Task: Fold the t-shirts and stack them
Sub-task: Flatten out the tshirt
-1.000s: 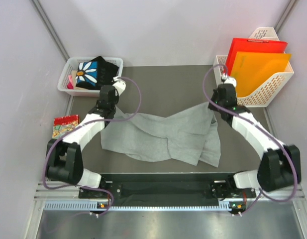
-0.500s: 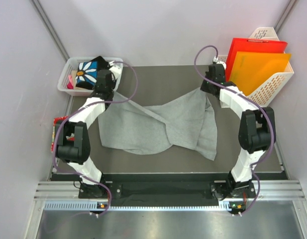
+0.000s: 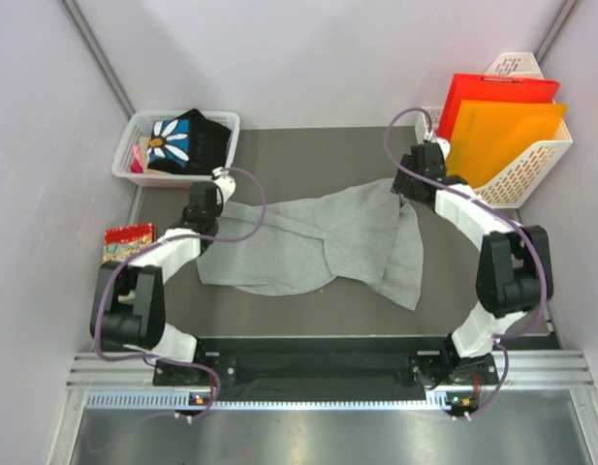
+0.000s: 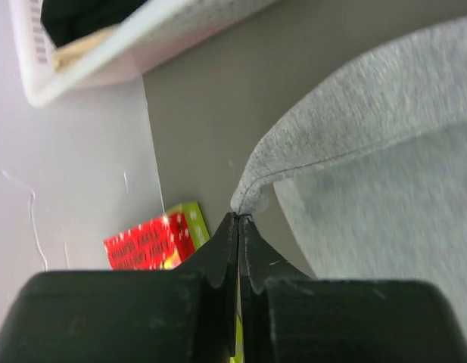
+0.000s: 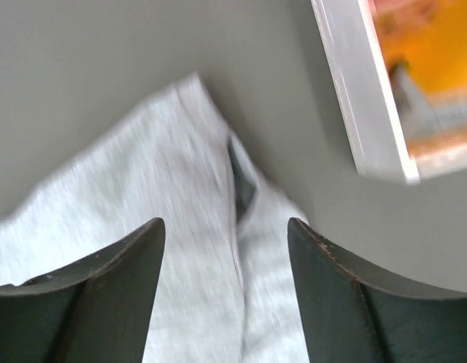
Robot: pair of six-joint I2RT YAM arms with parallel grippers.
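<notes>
The light heather-grey t-shirt (image 3: 318, 242) lies crumpled across the middle of the dark table, partly folded over itself. My left gripper (image 3: 211, 206) is shut on its far left edge; in the left wrist view the closed fingertips (image 4: 239, 217) pinch a small tuft of the grey cloth (image 4: 369, 113). My right gripper (image 3: 404, 189) hovers open over the tee's far right corner, its fingers (image 5: 127, 257) spread above the grey cloth (image 5: 180, 227) and holding nothing. The black t-shirt with the white daisy (image 3: 182, 138) sits bunched in the white basket (image 3: 134, 124) at the back left.
A small red patterned packet (image 3: 127, 244) lies at the table's left edge, also seen as the red packet (image 4: 146, 240) in the left wrist view. A white file rack (image 3: 531, 165) with red and orange folders stands at the back right, close to the right gripper.
The right gripper has opened and let go of the grey tee's corner, which dropped onto the table. The left gripper moved back from the basket toward me, lowering its edge, still shut on it.
</notes>
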